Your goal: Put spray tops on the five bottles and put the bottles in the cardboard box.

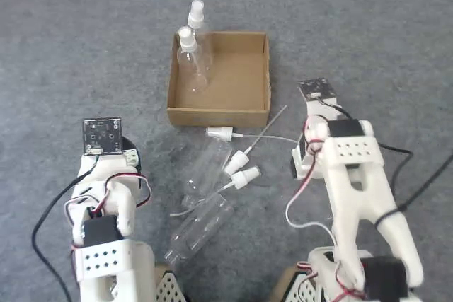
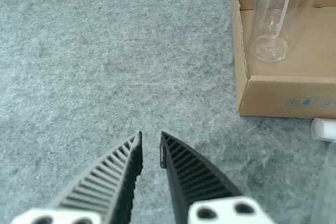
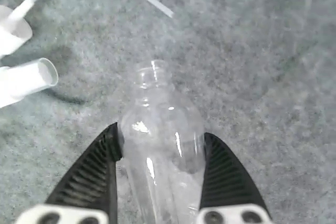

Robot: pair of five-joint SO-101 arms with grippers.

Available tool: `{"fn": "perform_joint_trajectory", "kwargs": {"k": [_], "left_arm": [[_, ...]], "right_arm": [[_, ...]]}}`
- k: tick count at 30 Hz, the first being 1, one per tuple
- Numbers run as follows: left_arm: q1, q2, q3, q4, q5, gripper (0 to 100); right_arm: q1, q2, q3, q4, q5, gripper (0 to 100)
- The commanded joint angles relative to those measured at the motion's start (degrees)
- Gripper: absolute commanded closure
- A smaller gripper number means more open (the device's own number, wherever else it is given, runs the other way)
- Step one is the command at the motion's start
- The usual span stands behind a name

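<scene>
The right hand grips a clear bottle, one finger pressed to each side of its body. The bottle's long axis runs along the fingers, and its open, uncapped neck points away from the wrist, over the grey surface. Two loose spray tops lie near that neck.

In the high view the cardboard box sits at upper centre. Two capped bottles stand at its upper left corner.

Below the box, two uncapped bottles lie on their sides, each with its long axis running from lower left to upper right. Three spray tops lie just to their right, between them and the right arm, thin tubes trailing across the surface.

The left hand is at lower left, well apart from the bottles, its fingers a narrow gap apart with nothing between them.
</scene>
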Motion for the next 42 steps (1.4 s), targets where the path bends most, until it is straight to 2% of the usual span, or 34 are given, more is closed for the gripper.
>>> {"fn": "perform_joint_trajectory", "kwargs": {"k": [1,8,15,22,28,34,42], "left_arm": [[0.35,-1.05,-1.71,0.70,-0.70,94],[0.79,-1.05,-6.55,6.86,-0.88,94],[11.34,-0.62,-14.73,18.37,-8.79,94],[15.74,-0.53,-23.25,26.46,-15.56,94],[21.36,-0.44,-27.91,32.97,-16.18,94],[26.55,2.64,-29.41,34.02,-16.00,94],[35.25,23.12,-36.09,33.76,-15.91,94]], "right_arm": [[1.45,-6.46,1.67,-2.86,-0.62,99.1],[1.19,-10.33,6.15,-6.64,-0.62,99.2],[1.71,-9.54,5.98,-6.64,-0.62,99.2],[6.99,-9.45,5.98,-9.54,-2.46,99.2],[9.36,-9.45,6.07,-10.24,-2.73,99.2],[13.76,-9.54,6.07,-12.35,-5.19,99.2],[14.29,-9.45,6.24,-13.49,-5.45,99.2]]}}
